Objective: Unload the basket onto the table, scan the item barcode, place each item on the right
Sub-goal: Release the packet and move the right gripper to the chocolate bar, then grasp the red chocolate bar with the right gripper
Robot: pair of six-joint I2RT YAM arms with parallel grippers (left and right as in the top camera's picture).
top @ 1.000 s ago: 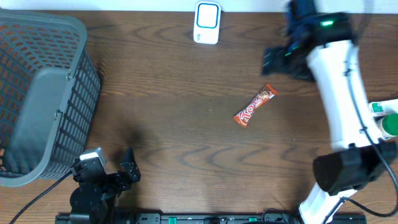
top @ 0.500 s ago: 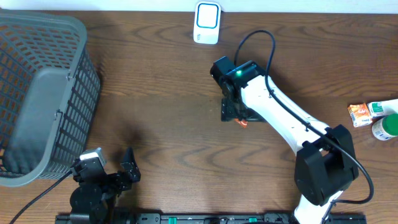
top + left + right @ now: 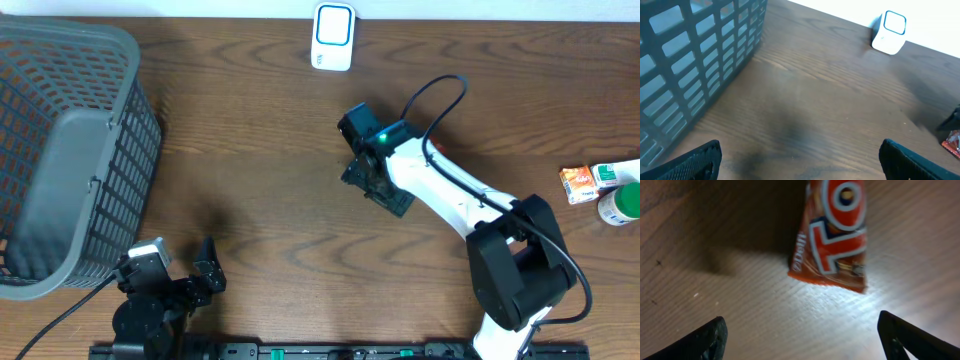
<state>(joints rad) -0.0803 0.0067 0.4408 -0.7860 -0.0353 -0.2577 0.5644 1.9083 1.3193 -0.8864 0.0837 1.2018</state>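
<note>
An orange-red candy bar wrapper [image 3: 832,235] with white lettering lies flat on the wooden table. It lies just ahead of my right gripper [image 3: 805,340]. That gripper is open, with bare wood between its dark fingertips [image 3: 710,337]. In the overhead view the right gripper [image 3: 378,186] hovers mid-table and hides the bar. One end of the bar [image 3: 953,143] shows at the left wrist view's right edge. A white scanner with a blue square [image 3: 333,36] [image 3: 890,32] stands at the table's far edge. My left gripper [image 3: 187,277] [image 3: 800,161] rests open and empty at the front left.
A large grey mesh basket [image 3: 70,150] [image 3: 690,60] fills the left side. At the right edge lie an orange packet [image 3: 575,183] and a green-and-white bottle [image 3: 620,190]. The right arm's cable loops above its wrist.
The right arm swung from the back right to the table's middle and came down over the candy bar, now hidden from overhead. The left arm stayed still.
</note>
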